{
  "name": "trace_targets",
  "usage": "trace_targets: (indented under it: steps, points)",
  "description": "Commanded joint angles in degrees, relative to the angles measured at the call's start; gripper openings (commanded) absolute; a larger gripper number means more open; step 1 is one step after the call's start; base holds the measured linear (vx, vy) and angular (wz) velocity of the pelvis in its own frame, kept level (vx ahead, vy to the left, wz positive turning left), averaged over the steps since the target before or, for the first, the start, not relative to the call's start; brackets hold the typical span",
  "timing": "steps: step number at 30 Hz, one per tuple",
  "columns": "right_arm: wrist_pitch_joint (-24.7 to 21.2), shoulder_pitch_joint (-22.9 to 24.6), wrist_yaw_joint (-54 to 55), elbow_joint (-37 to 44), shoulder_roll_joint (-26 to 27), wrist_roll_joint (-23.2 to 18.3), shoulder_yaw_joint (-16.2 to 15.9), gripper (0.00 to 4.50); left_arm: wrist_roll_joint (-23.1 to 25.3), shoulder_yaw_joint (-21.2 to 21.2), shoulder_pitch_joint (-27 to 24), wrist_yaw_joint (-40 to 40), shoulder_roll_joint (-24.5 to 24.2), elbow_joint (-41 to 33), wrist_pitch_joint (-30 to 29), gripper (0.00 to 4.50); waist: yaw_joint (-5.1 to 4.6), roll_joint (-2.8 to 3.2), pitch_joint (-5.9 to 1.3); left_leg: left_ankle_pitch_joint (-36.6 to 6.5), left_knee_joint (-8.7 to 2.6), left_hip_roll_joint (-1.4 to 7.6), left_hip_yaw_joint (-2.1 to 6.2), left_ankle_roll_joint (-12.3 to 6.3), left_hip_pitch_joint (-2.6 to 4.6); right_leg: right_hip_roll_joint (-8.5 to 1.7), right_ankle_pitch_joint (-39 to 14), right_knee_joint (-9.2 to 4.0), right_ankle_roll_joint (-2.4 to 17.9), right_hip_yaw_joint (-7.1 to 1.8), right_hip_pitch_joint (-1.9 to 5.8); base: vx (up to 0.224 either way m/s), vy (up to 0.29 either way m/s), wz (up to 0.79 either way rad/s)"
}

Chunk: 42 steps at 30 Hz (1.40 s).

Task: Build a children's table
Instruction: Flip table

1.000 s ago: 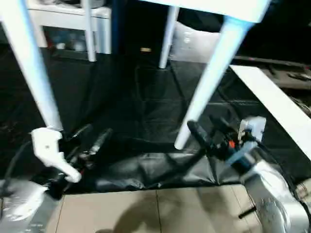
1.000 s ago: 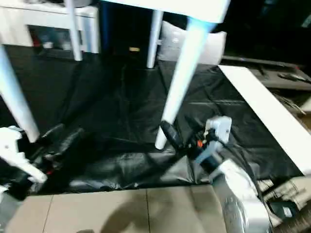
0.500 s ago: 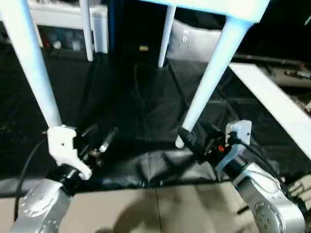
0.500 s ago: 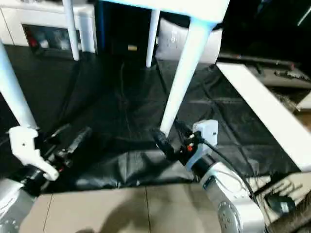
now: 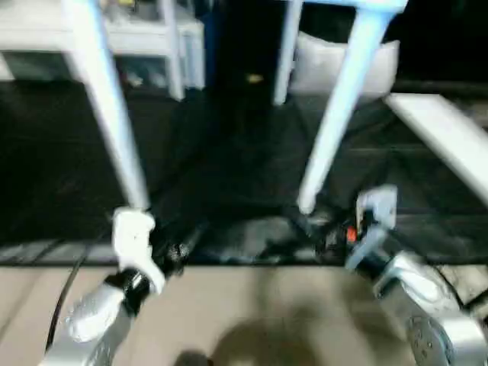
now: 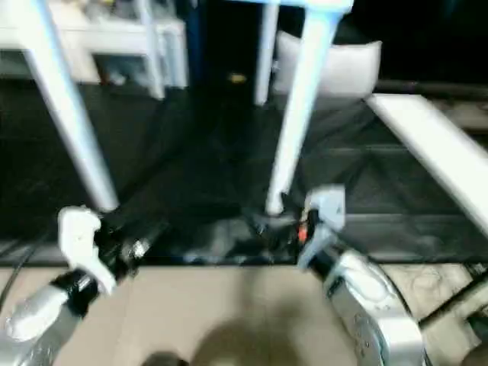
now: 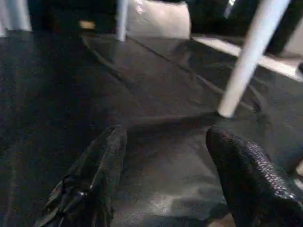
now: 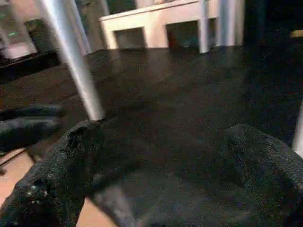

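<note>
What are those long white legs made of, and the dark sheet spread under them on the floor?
The long white tube legs look like smooth plastic: even white, a soft sheen, no grain or seams, though painted metal can't be ruled out. The black floor sheet looks like thin plastic film or tarp: it lies in creases and folds that catch glossy highlights.

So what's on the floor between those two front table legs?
Just bare black sheet between the left leg and the right leg, seen from the head camera.
</note>
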<state>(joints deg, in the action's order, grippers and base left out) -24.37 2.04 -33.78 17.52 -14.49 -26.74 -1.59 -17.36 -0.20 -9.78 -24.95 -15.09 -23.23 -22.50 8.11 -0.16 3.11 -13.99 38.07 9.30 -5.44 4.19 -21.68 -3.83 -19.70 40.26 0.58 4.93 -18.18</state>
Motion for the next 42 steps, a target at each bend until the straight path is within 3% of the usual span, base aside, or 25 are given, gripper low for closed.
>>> trace_targets:
  steps: [1, 3, 6, 10, 11, 13, 15, 16, 17, 18, 19, 20, 21, 22, 23, 24, 25, 26, 27, 28, 30, 33, 36, 39, 42]
  points:
    - [-0.6, -0.7, -1.6, -1.2, -1.2, -0.9, 0.4, 4.5, 1.4, -1.6, 0.4, -0.5, 0.2, 2.0, 1.3, 3.16, -1.8, 0.8, -2.21, -20.5, -8.65, 4.7, 2.25, 1.37, 1.29, -4.22, -0.4, -7.0, 7.8, -2.98, 0.99, -0.002, 0.059, -0.08]
    - [-1.2, -0.8, -2.1, -1.7, -1.6, -0.9, 0.0, 4.5, 1.4, -1.5, 0.1, -0.5, 0.7, 2.5, 1.5, 3.16, -2.46, 1.08, -2.27, -16.9, -9.14, 4.29, 1.65, 1.11, 0.89, -4.61, 1.2, -7.93, 7.6, -2.84, 1.37, -0.001, 0.03, -0.04]
    - [-1.3, 0.9, -6.6, -2.2, -3.4, -0.2, -3.9, 4.5, 1.1, -2.0, -4.3, -3.7, -0.1, 3.1, 5.6, 3.16, -3.41, -1.67, -2.02, -15.1, -9.4, 3.79, 0.45, 0.44, -0.04, -5.43, -4.4, -9.34, 6.3, -3.51, 1.92, 0.0, 0.0, 0.0]
    - [0.8, 0.5, -9.7, -3.5, -5.0, 2.4, -7.7, 4.5, 0.1, -1.3, -6.2, -5.3, -1.0, 3.7, 7.4, 3.16, -3.29, -1.5, -3.02, -6.3, -8.7, 4.06, -0.3, -1.5, 0.8, -4.91, 6.3, -8.69, 6.1, -4.07, 1.27, 0.0, 0.0, 0.0]
    - [2.4, 0.2, -10.3, -4.7, -4.9, 4.1, -9.4, 4.5, -0.7, -0.1, -7.1, -5.6, -1.0, 4.4, 8.0, 3.16, -2.36, -1.33, -2.74, -4.5, -9.2, 1.55, 1.89, -5.05, -2.3, -5.09, 9.6, -8.68, 6.0, -1.0, 3.56, 0.0, 0.0, 0.0]
    - [5.5, -0.9, -11.7, -7.3, -5.0, 5.8, -10.5, 4.5, -2.2, 1.0, -7.8, -5.4, 0.2, 4.2, 8.6, 3.16, -4.19, 1.02, -3.72, -1.6, -8.68, 1.96, 7.13, -13.27, 0.85, -0.77, 10.2, -6.99, 9.9, 2.45, 2.75, 0.049, -0.02, 0.42]
    - [6.5, -0.9, -11.8, -8.3, -4.7, 5.7, -9.9, 4.5, -2.0, 2.1, -8.7, -3.2, 1.1, 5.5, 7.6, 3.16, -5.16, 1.6, -3.28, -1.7, -10.01, 4.94, 13.02, -22.85, 3.54, 1.39, -2.9, -2.26, 12.9, 1.0, -0.78, 0.058, -0.039, 0.6]
    - [6.4, -0.7, -11.6, -8.4, -4.4, 5.3, -9.6, 4.5, -1.5, 2.1, -9.0, -2.5, 1.2, 6.3, 7.3, 3.16, -4.99, 0.53, -2.54, -0.4, -10.33, 3.19, 12.92, -24.72, 2.6, -0.11, -2.5, -3.11, 12.1, -1.87, -1.23, 0.021, -0.09, 0.76]
    - [6.1, -0.3, -10.8, -8.4, -3.6, 4.8, -9.3, 4.5, -1.4, 2.6, -9.5, -2.7, 1.5, 8.6, 8.8, 3.16, -3.51, -1.17, -2.13, -1.4, -8.13, -2.14, 9.41, -19.66, -1.48, -5.63, 4.0, -8.73, 12.2, -4.84, 0.88, 0.021, -0.09, 0.76]
    - [6.3, -0.1, -10.8, -8.5, -3.5, 4.8, -9.5, 4.5, -1.4, 2.8, -9.7, -2.9, 1.6, 9.4, 9.6, 3.16, -2.85, -2.46, -1.83, -0.6, -5.04, -3.74, 6.63, -18.27, -3.67, -9.57, 4.6, -11.25, 7.3, -4.9, 2.88, 0.035, -0.102, 0.7]
    - [6.5, 0.2, -11.0, -8.5, -3.6, 4.7, -9.5, 4.5, -1.3, 2.9, -9.9, -3.1, 1.8, 10.1, 10.7, 3.16, -0.72, -2.36, -1.5, -2.4, 2.14, -1.58, 4.74, -13.16, -4.64, -18.36, -3.0, -16.3, -3.4, -5.3, 4.04, 0.028, -0.073, 0.49]
    - [6.9, 0.6, -11.4, -8.7, -3.7, 4.8, -9.7, 4.5, -1.5, 3.1, -10.2, -3.5, 2.3, 11.3, 12.6, 3.16, -0.45, -2.58, -1.77, -4.2, 5.18, -0.78, 4.86, -9.95, -5.93, -20.73, -3.1, -16.37, -7.7, -6.4, 4.21, 0.028, -0.073, 0.49]
    - [5.7, 1.0, -12.1, -8.8, -3.7, 3.4, -9.2, 4.5, -0.2, 3.3, -10.5, -2.5, 2.5, 13.1, 14.4, 3.16, -1.06, -3.61, -1.27, -7.7, 8.45, -0.65, 4.89, -4.43, -6.68, -21.52, 1.4, -15.77, -13.1, -4.32, 3.05, -0.003, -0.02, 0.39]
    - [6.1, 1.0, -12.5, -9.2, -3.5, 3.1, -9.2, 4.5, -0.2, 3.7, -10.4, -2.8, 2.5, 14.5, 15.8, 3.16, -0.28, -3.6, -1.94, -8.5, 8.49, -1.24, 4.31, -2.27, -6.88, -19.93, 7.5, -14.58, -13.5, -3.3, 4.07, 0.017, 0.03, 0.33]
    - [5.3, 1.0, -12.6, -9.5, -3.0, 2.0, -8.6, 4.5, -0.5, 4.0, -10.2, -3.4, 2.5, 15.8, 16.7, 3.16, 0.7, -4.65, -2.05, -8.2, 2.37, -0.69, 3.0, -0.34, -3.58, -11.71, 10.5, -12.34, -2.6, -5.76, 4.99, 0.017, 0.03, 0.33]
    - [4.0, 0.7, -12.4, -10.1, -2.5, 0.7, -7.9, 4.5, -0.6, 4.2, -9.9, -4.0, 2.3, 17.1, 17.4, 3.16, 1.34, -2.72, -2.57, 2.5, -5.06, -0.03, 1.74, -5.39, -0.94, -5.81, 10.3, -11.11, 8.6, -1.4, 6.67, 0.045, 0.081, 0.11]
    - [3.9, 0.0, -12.8, -11.3, -2.2, 0.4, -7.8, 4.5, -0.1, 4.5, -9.8, -4.9, 1.7, 18.0, 17.9, 3.16, 0.5, 0.63, -4.07, 12.4, -7.12, 2.62, 2.91, -11.99, 4.92, -1.24, 9.3, -7.49, 10.9, 1.87, 3.64, 0.032, 0.152, 0.1]
    - [4.8, -0.2, -13.2, -11.7, -2.5, 1.2, -8.3, 4.5, 0.2, 4.6, -9.8, -5.1, 1.3, 17.9, 18.0, 3.16, 0.05, 0.45, -3.01, 7.9, -7.95, 4.77, 3.75, -18.64, 4.51, 0.49, 6.1, -4.75, 10.2, 1.11, 0.55, 0.032, 0.152, 0.1]
    - [5.6, -0.4, -13.5, -12.0, -2.5, 1.9, -8.8, 4.5, 0.1, 4.7, -9.9, -5.5, 0.8, 17.3, 17.7, 3.16, -0.19, 1.46, -4.11, 11.9, -7.27, 7.05, 5.58, -21.55, 5.11, -0.83, 5.1, -3.13, 7.7, -0.64, -0.58, 0.015, 0.159, 0.16]
    - [5.9, -0.5, -13.6, -12.3, -2.4, 2.1, -8.9, 4.5, 0.0, 4.7, -10.0, -5.9, 0.3, 16.6, 17.4, 3.16, -0.32, 1.23, -3.99, 15.1, -6.63, 6.81, 5.42, -21.9, 4.77, -1.0, 6.6, -3.44, 7.0, -1.16, -1.16, 0.014, 0.115, 0.0]
    - [6.6, -0.8, -13.6, -13.1, -1.7, 1.5, -8.4, 4.5, -1.0, 4.7, -10.3, -7.5, -0.7, 14.2, 16.4, 3.16, -0.27, 0.53, -3.42, 18.6, -5.81, 3.39, 3.0, -19.93, 2.61, -2.04, 10.8, -5.9, 6.2, -1.98, -0.02, -0.002, 0.1, -0.02]
    - [9.6, -1.6, -17.6, -14.5, -1.9, 1.5, -9.4, 4.5, -5.8, 4.4, -10.1, -13.3, -2.7, 12.1, 15.6, 3.16, 0.0, 0.35, -2.89, -2.4, -8.24, 2.67, 1.13, -6.62, 0.72, -3.25, 5.3, -8.1, 6.7, -2.08, 1.82, -0.088, 0.045, -0.08]
    - [10.7, -2.6, -22.9, -15.2, -3.7, 2.5, -11.8, 4.5, -7.7, 2.8, -8.9, -19.3, -5.4, 12.9, 15.8, 3.49, 0.1, 0.04, -2.28, -22.6, -10.1, 2.75, 0.4, 1.32, 1.2, -3.86, -7.5, -9.66, 5.4, -3.71, 0.97, -0.106, 0.007, -0.08]
    - [13.3, -5.0, -28.1, -19.7, -6.6, 6.2, -16.3, 4.5, -7.8, 1.9, -6.5, -26.4, -9.5, 17.4, 14.4, 3.81, 0.41, 0.15, -1.82, -28.7, -10.77, 2.71, -0.21, 4.11, 2.07, -4.76, -21.2, -11.34, 3.3, -4.74, -0.06, -0.108, -0.027, -0.09]
    - [16.2, -8.3, -30.0, -27.5, -6.1, 9.7, -18.6, 4.5, -4.4, -0.1, -2.9, -32.4, -12.6, 26.6, 15.2, 4.03, 0.46, -0.46, -2.01, -24.0, -11.07, 2.7, -0.74, 3.55, 2.49, -5.15, -23.7, -11.95, 3.0, -5.31, -0.19, -0.077, -0.048, -0.03]
